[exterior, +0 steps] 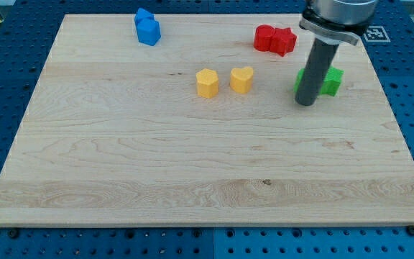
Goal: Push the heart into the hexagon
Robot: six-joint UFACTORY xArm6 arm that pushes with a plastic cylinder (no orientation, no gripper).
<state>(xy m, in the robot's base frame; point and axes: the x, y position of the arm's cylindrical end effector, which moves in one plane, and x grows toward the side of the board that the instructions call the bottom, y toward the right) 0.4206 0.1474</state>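
Note:
A yellow heart and a yellow hexagon sit side by side on the wooden board, above its middle, with a small gap between them; the heart is on the right. My tip rests on the board to the right of the heart, well apart from it, just in front of the green blocks.
Two green blocks lie behind my rod, partly hidden by it. Two red blocks sit close together near the view's top right. Two blue blocks sit at the view's top left. A blue perforated table surrounds the board.

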